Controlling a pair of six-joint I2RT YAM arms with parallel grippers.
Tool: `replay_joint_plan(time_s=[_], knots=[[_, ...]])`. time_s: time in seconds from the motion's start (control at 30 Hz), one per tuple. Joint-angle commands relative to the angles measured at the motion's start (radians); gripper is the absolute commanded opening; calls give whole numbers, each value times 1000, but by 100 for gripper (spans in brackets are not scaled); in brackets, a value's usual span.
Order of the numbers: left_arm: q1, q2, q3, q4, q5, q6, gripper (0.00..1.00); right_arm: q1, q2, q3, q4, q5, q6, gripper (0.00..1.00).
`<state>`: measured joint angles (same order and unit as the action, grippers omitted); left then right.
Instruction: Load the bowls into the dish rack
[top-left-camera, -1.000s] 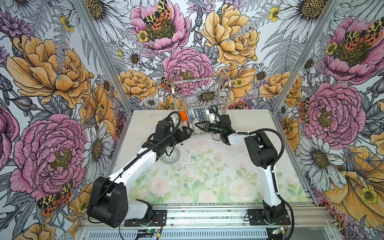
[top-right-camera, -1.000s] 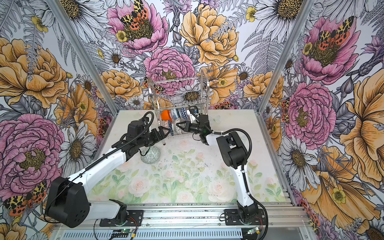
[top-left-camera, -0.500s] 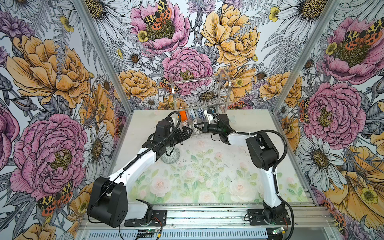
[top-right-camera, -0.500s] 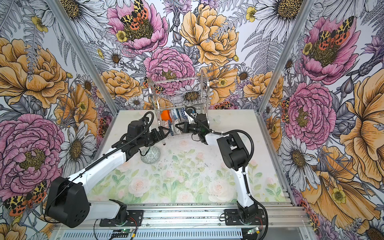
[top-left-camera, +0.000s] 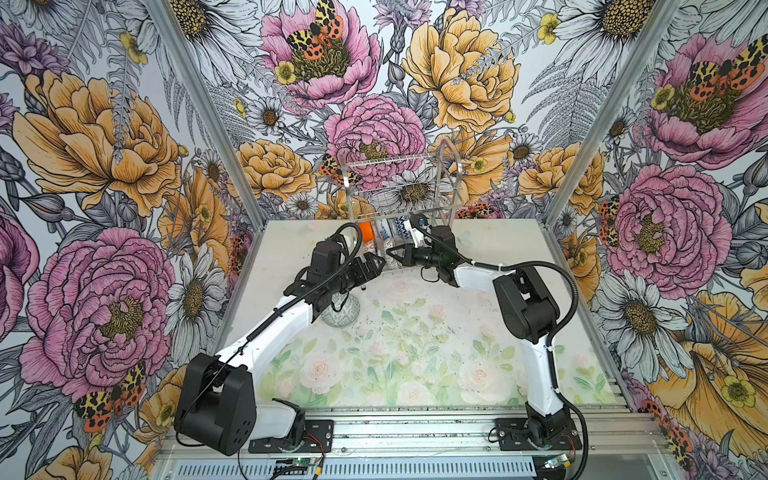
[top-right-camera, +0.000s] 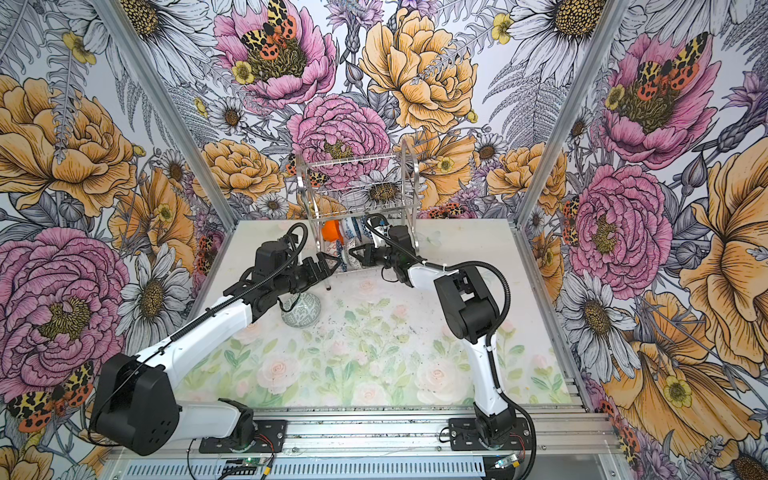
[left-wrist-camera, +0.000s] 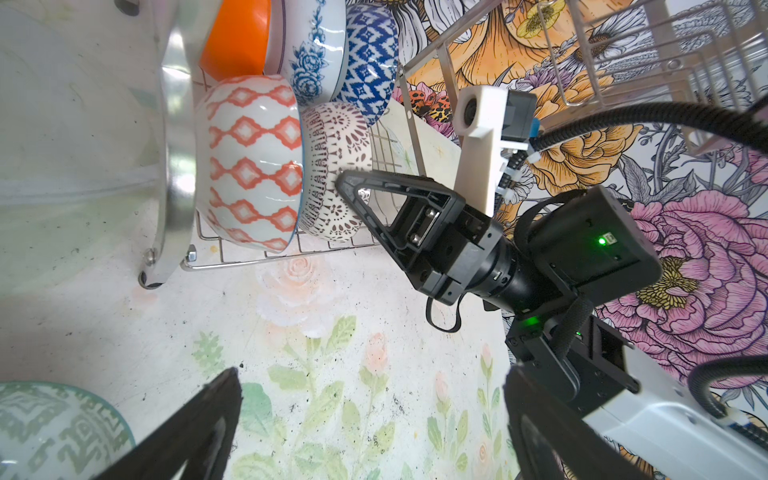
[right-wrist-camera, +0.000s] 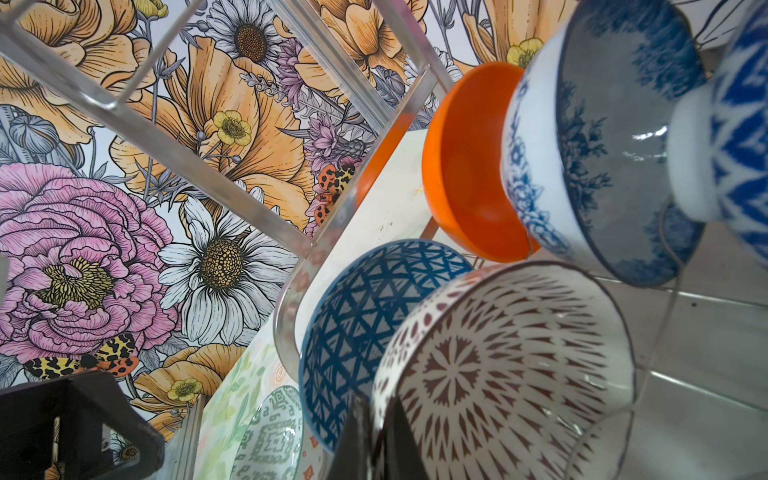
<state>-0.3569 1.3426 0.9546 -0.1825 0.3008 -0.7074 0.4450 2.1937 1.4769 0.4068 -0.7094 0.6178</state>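
while five bowls stand in the lower tier of the dish rack, the right pincer pinches the black-white bowl by its rim. the grey-green bowl sits on the desk, not yet loaded, near the spread, empty left pincer.

walls: bold floral wallpaper, three sides | tabletop: pale rose-print mat | front: aluminium rail | light: even

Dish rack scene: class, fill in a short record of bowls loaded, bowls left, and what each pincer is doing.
Rack: dish rack, five bowls on edge in its lower tier
Left out: grey-green bowl, on the table under the left arm
Right pincer: shut on the rim of the black-white bowl, in the rack
Left pincer: open, empty, near the rack's front leg
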Motion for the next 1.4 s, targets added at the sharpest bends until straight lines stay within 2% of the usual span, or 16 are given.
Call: replay_joint_plan(time_s=[0.0, 0.57, 1.37], knots=[[-1, 0, -11, 21, 8, -6, 99, 6, -38, 10, -84, 65, -56, 0], [-2, 0, -11, 21, 10, -7, 99, 8, -49, 2, -80, 55, -56, 16], [-2, 2, -10, 21, 12, -7, 99, 8, -77, -34, -37, 46, -48, 25]])
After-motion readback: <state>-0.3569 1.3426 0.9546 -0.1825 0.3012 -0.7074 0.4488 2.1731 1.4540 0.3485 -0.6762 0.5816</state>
